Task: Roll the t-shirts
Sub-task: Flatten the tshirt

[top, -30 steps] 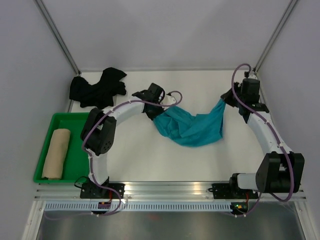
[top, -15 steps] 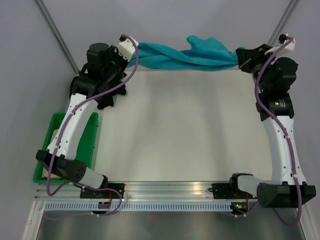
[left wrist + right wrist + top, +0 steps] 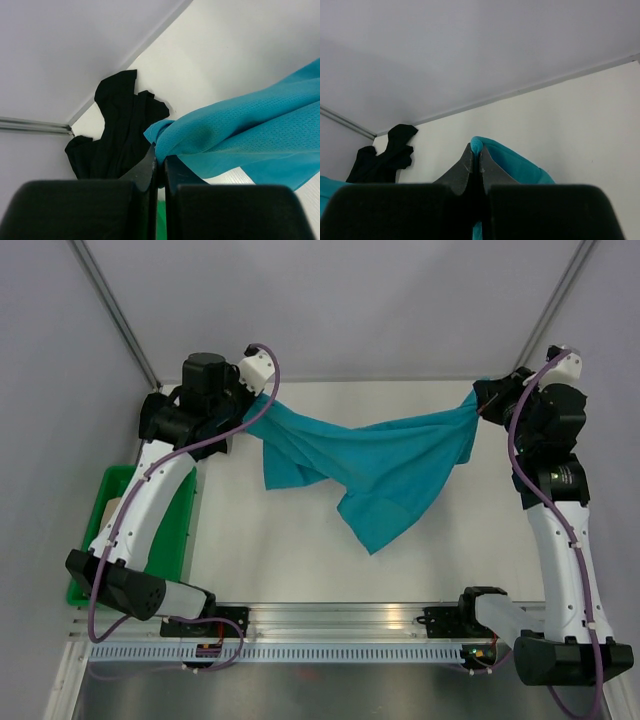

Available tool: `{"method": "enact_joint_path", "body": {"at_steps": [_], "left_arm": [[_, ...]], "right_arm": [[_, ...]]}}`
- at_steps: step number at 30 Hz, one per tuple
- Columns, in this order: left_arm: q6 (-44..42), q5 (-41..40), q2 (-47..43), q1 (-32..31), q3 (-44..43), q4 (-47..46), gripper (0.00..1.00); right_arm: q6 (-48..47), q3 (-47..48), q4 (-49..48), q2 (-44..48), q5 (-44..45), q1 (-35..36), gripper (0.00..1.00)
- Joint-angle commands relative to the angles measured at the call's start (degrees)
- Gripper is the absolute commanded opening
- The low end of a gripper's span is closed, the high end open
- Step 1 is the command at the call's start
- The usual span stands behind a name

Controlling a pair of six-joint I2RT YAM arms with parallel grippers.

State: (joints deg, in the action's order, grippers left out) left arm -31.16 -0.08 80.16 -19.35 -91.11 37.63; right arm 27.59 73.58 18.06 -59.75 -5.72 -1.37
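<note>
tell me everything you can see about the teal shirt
The soft, fine-mesh teal t-shirt is unrolled and hangs stretched between the two arms. The left claw is shut on one bunched end, the right claw on the other. Its middle sags in folds, with a loose pointed flap drooping toward the near edge. Whether that flap touches the white table cannot be told.

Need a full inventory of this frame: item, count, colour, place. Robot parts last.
teal fabric t-shirt: 1, teal, strung between both end effectors, sagging over the table
crumpled black fabric t-shirt: 1, black, far-left table corner
green plastic tray: 1, green, left table edge, partly under the left arm
tan fabric roll: 1, tan, in tray, only a sliver shows
white table: 1, white
left end effector: 1, black, shut on shirt
right end effector: 1, black, shut on shirt
</note>
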Motion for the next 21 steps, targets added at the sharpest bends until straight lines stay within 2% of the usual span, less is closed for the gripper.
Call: {"method": "enact_joint_path", "body": {"at_steps": [1, 5, 8, 10, 12, 14, 15, 16, 17, 18, 19, 21], "left_arm": [[-1.2, -1.6, -1.1, 0.3, -1.7, -0.5, 0.02], [-0.6, -0.2, -1.1, 0.3, 1.2, 0.0, 0.02], [0.2, 4.1, -0.4, 0.2, 4.3, 0.2, 0.02], [1.5, 7.7, 1.9, 0.2, 6.3, 0.4, 0.02], [2.8, 10.9, 6.6, 0.1, 7.3, 0.3, 0.02], [3.6, 11.8, 11.0, -0.1, 7.1, 0.3, 0.11], [4.0, 10.5, 13.3, -0.1, 6.6, 0.3, 0.26], [5.1, 9.1, 18.3, 0.0, 4.4, 0.3, 0.60], [5.8, 7.4, 20.3, 0.1, 3.1, 0.3, 0.69], [6.5, 3.9, 22.0, 0.1, 1.8, 0.3, 0.73], [6.8, 2.6, 22.9, 0.0, 0.0, 0.2, 0.75], [7.0, 2.0, 22.4, 0.0, -0.6, 0.1, 0.75]], "right_arm": [[-0.4, 2.8, 0.2, -0.5, -1.0, -0.2, 0.00], [-0.6, 0.5, 2.7, -0.4, -0.2, -0.2, 0.00], [-0.6, -3.6, 2.7, -1.2, 0.3, -0.2, 0.00], [-0.8, -6.4, 1.9, -4.0, 1.3, -0.2, 0.00], [-1.1, -7.3, 0.7, -7.9, 2.0, -0.1, 0.05], [-1.5, -6.6, 0.0, -16.0, 3.0, -0.2, 0.21], [-1.7, -4.8, -0.5, -19.1, 3.6, -0.1, 0.35], [-1.7, -3.2, -0.1, -25.5, 4.5, -0.2, 0.74], [-1.6, -1.0, 3.3, -28.8, 6.9, -0.2, 0.83], [-2.3, 4.3, 5.7, -34.7, 7.7, -0.3, 0.87], [-2.5, 6.6, 7.9, -36.8, 8.4, -0.2, 0.92], [-2.8, 8.2, 11.3, -38.5, 9.7, -0.2, 0.93]]}}
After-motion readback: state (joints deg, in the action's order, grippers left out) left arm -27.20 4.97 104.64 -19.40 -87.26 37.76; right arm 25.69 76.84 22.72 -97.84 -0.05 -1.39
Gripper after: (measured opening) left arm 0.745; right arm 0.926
